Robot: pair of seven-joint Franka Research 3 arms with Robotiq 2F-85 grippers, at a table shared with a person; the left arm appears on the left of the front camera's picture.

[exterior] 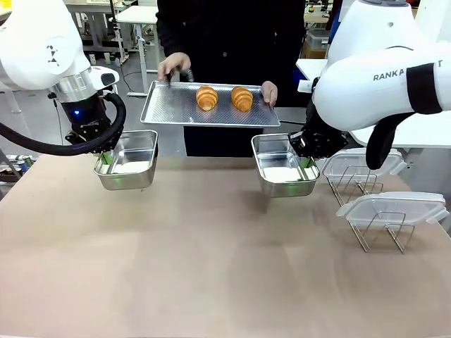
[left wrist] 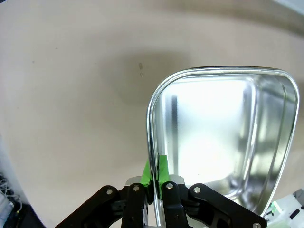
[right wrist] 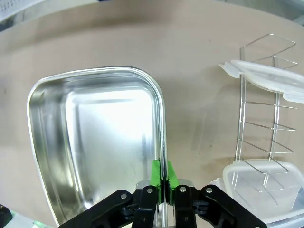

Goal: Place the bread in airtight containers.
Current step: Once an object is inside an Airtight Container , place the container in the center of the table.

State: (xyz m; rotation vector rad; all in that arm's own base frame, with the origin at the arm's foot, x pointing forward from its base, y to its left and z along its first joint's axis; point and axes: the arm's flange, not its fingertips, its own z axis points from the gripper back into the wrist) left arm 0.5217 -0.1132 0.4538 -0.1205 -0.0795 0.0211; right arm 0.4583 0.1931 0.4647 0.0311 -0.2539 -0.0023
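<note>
Nothing packed: left tool (left wrist: 156, 173) and right tool (right wrist: 163, 176) each pinch an empty shiny rectangular steel pan (exterior: 137, 146) by its rim; golden-brown croissants (exterior: 206, 97) beyond, on flat metal tray (exterior: 176, 113)

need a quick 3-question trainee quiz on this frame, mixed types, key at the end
1. True or false: the two croissants lie on the tray that the person holds.
2. Pick one: the left gripper and the right gripper are each shut on A) a croissant, B) the rim of a steel pan, C) nothing.
3. Fill in: the two clear lids rest on top of ___.

Key: 1 true. 2 B. 3 wire racks.
</note>
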